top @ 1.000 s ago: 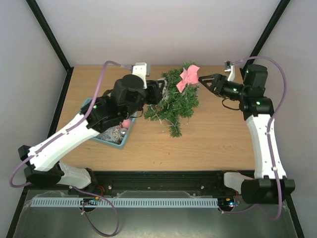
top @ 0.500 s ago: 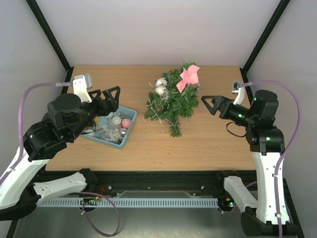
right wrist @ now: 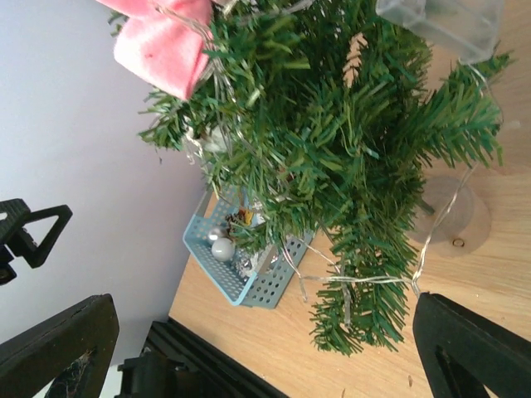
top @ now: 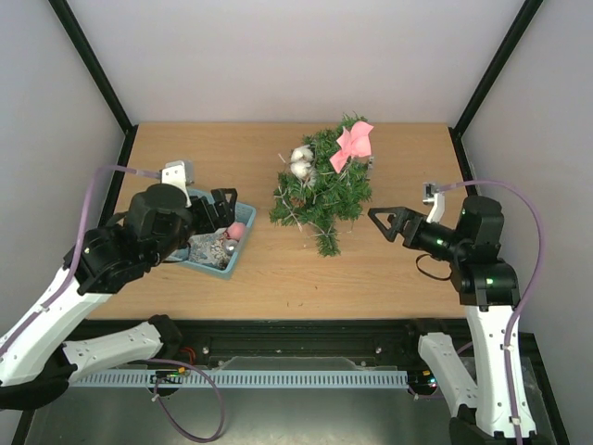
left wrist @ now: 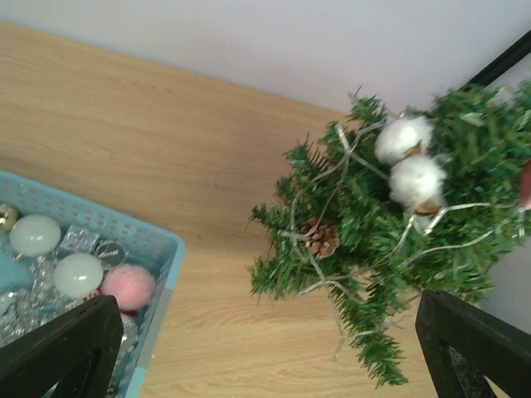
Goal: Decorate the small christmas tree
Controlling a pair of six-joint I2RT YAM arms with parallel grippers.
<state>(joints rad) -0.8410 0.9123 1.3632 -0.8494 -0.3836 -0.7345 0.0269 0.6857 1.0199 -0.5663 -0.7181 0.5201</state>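
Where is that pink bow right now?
In the overhead view, the pink bow sits on the small christmas tree's far right part, toward the table's back edge. The white cotton balls hang on the tree to its left.

Setting: laboratory robot test cell. Indicators: plain white panels (top: 278, 56) and black frame posts (top: 93, 63) enclose the wooden bench (top: 278, 278) beyond the left hand (top: 222, 206) and right hand (top: 384, 224). Behind both hands, a black mounting rail (top: 296, 334) and white cable track (top: 232, 378) line the bench edge.

Bristly plastic-needled small christmas tree (top: 320, 190), perforated teal plastic basket (left wrist: 133, 232), matt wood-grain table (top: 389, 278)
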